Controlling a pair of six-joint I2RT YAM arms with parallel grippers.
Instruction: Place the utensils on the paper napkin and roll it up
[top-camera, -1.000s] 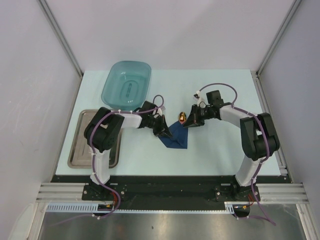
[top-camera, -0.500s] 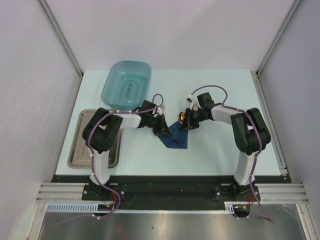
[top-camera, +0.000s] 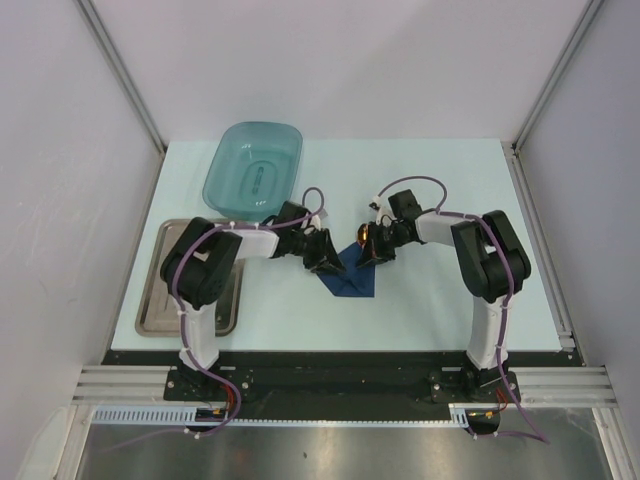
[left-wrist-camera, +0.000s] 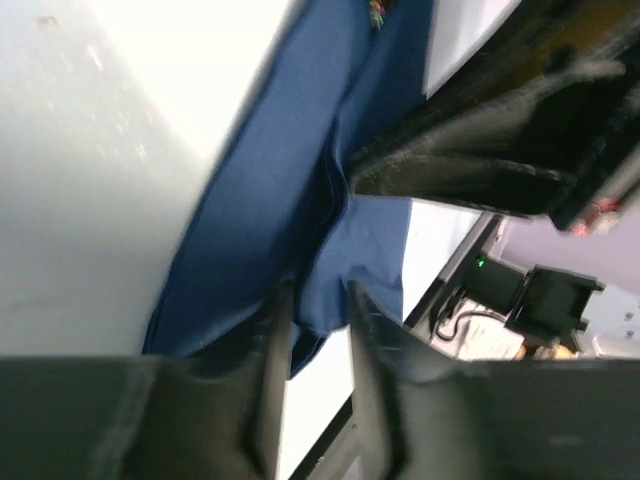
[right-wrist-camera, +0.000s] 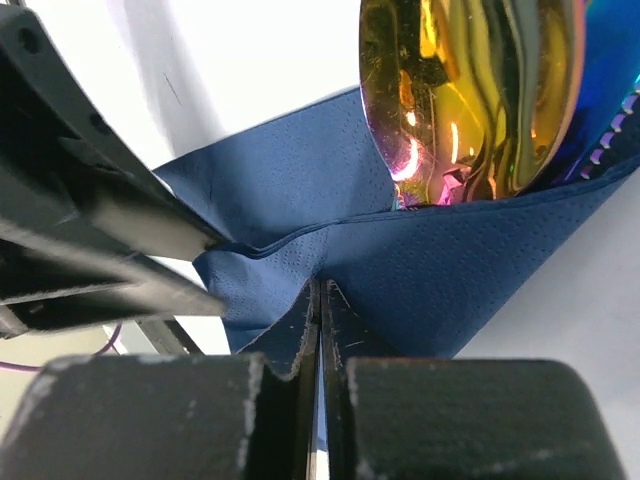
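- Overhead: I see the paper napkin (top-camera: 352, 282) lying folded on the counter (top-camera: 430, 300), with the utensils (top-camera: 365, 234) poking out at its far corner.
- Left wrist: my left gripper (left-wrist-camera: 318, 300) is slightly spread, astride the napkin's edge.
- Right wrist: my right gripper (right-wrist-camera: 320, 290) is pressed together at the napkin's fold.

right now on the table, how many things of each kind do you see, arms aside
teal tub: 1
metal tray: 1
navy napkin: 1
gold spoon: 1; other utensils too hidden to count
total: 4
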